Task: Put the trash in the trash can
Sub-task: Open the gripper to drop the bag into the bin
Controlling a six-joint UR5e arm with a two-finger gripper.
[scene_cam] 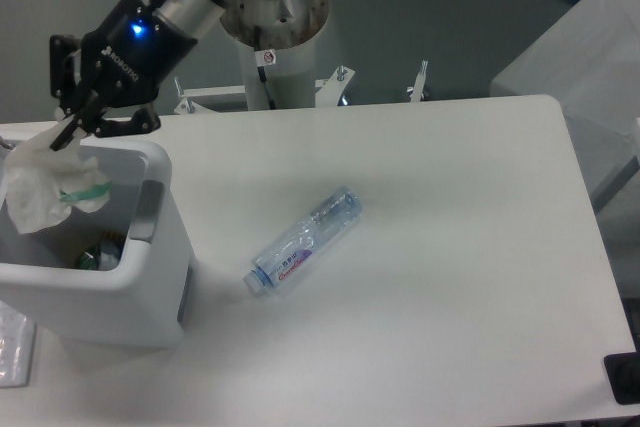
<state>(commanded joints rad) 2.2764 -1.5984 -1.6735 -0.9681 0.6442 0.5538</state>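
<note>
the claw (63, 134) is at the upper left, above the back part of the trash can (150, 277), and its two fingers are pressed together on the top edge of the crumpled wrapper (45, 190). the wrapper is white and translucent with a green marking on its right side, and it hangs down from the fingertips over the open mouth of the can, inside the line of the rim. i cannot tell if the low part of the wrapper touches the inner wall of the can or not. a blue light shines on the wrist of the arm (170, 2), which comes down from the top of the picture in a slant to the left.

the trash can is a big white box with round corners and a thick rim, and it stands at the left edge of the table (450, 277). a grey panel is on its right side. at the bottom inside the can some small thing with green colour lies, but it is too dark to say what it is.

the plastic bottle (304, 240) lies on its side on the table, well apart from the can to the right, in a diagonal direction. its cap end points to the lower left, and its label shows blue and red
</note>
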